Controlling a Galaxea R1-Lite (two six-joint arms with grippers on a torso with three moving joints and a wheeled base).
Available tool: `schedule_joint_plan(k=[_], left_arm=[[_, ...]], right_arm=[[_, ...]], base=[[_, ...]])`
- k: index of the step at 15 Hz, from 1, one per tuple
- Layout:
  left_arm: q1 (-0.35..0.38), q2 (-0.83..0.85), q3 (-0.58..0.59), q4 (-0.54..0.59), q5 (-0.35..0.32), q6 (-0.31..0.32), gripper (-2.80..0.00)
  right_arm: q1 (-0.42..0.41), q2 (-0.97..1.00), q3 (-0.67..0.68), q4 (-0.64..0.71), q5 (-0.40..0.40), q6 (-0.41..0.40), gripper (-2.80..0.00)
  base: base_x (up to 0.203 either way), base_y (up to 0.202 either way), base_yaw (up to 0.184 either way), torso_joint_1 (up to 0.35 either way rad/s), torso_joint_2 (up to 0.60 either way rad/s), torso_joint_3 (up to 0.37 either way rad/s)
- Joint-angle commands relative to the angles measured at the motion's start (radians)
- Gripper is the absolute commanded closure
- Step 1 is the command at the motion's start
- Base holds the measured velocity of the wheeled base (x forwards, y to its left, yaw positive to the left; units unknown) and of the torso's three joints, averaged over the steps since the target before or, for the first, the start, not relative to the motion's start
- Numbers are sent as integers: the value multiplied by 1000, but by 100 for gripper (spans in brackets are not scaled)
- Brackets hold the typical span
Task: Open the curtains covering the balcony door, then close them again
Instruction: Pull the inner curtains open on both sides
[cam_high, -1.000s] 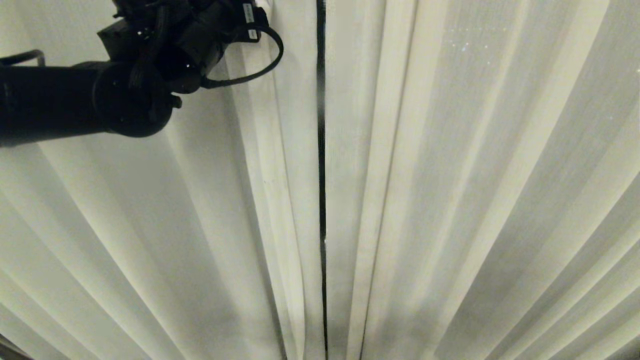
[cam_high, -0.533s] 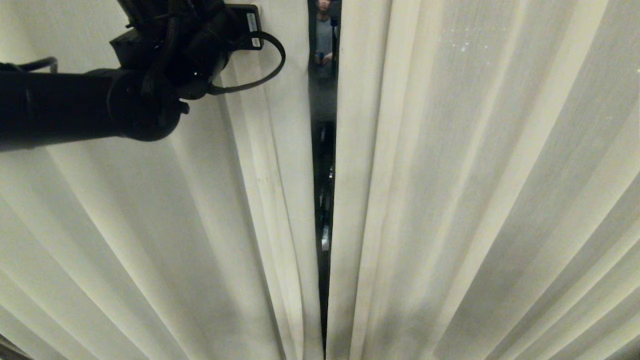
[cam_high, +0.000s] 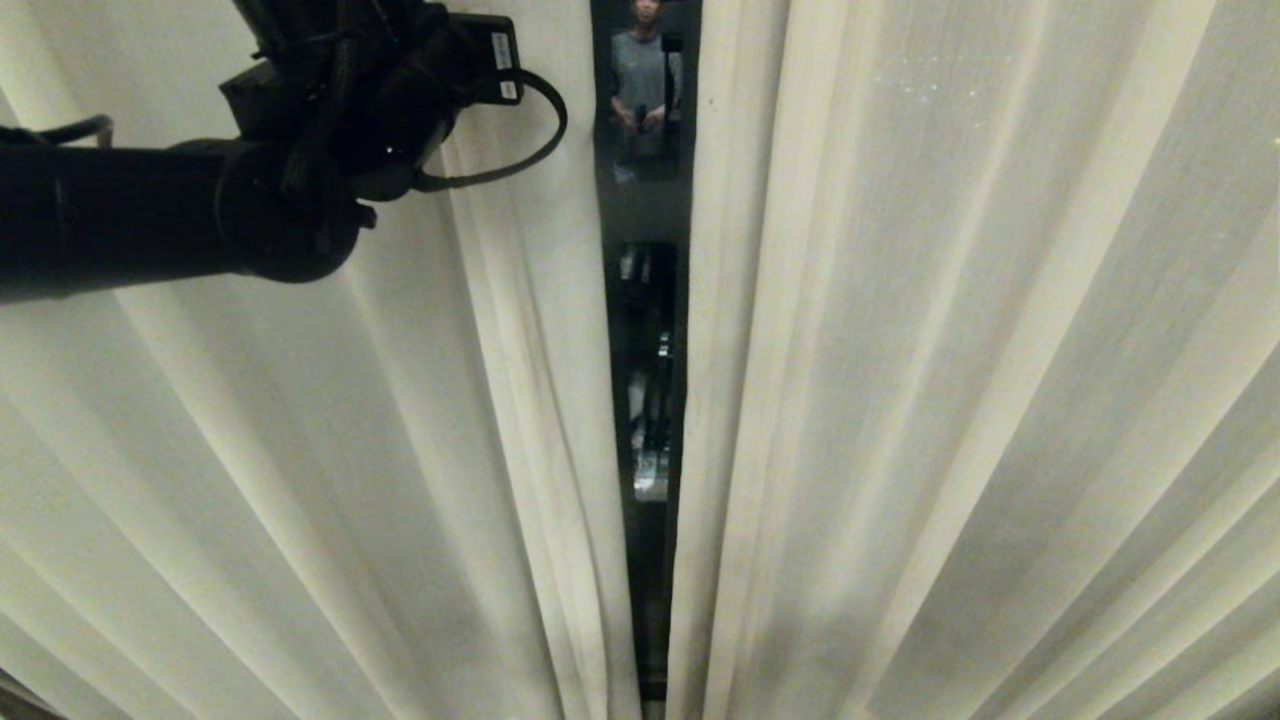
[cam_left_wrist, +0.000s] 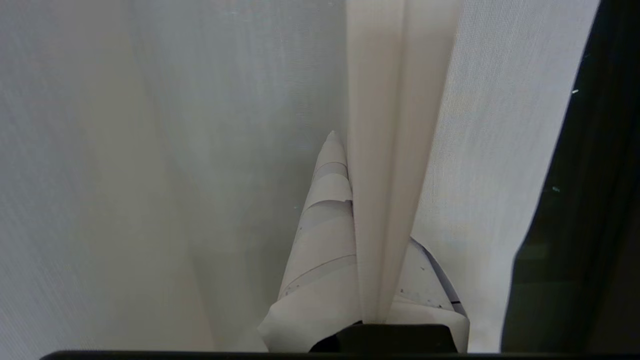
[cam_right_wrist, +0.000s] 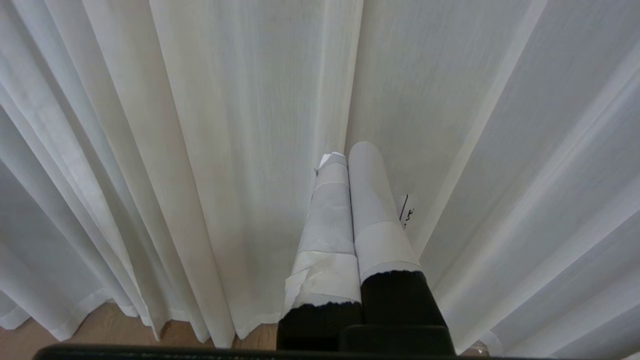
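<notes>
Head view, change noted: the dark gap between the curtains (cam_high: 300, 480) has widened from a thin line to a strip down the centre, and the balcony door (cam_high: 648, 330) glass now shows there, with a person's reflection (cam_high: 645, 85) at its upper end. Left arm (cam_high: 150, 215), upper left of frame, has barely shifted.

Count: two curtain panels, one filling the left half and one the right half; one door; two grippers.

Left gripper (cam_left_wrist: 367, 235): taped fingers (cam_left_wrist: 325, 220) closed on a pleat near the left panel's inner edge, fabric pinched between them.

Right gripper (cam_right_wrist: 350, 170): fingers pressed together, nothing held, tips near the right panel's folds above the wooden floor (cam_right_wrist: 115, 327).
</notes>
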Motion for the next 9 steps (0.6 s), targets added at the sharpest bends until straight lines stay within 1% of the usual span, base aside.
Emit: schedule_joint_plan(k=[1,5,8,9], left_arm=[[19,-6,3,0,2,5,0],[81,-29,4,4,2,28,0],[151,-66,7,62,0,30,0],[179,-78,12,84,-15,29,0]], right_arm=[[0,2,0,0,1,-1,0],[0,2,0,0,1,-1,0],[0,0,0,0,1,-1,0],[0,1,0,1,1,-1,0]], base=[[0,0,0,0,0,0],[0,0,0,0,0,0],[0,0,0,0,0,0],[0,0,0,0,0,0]])
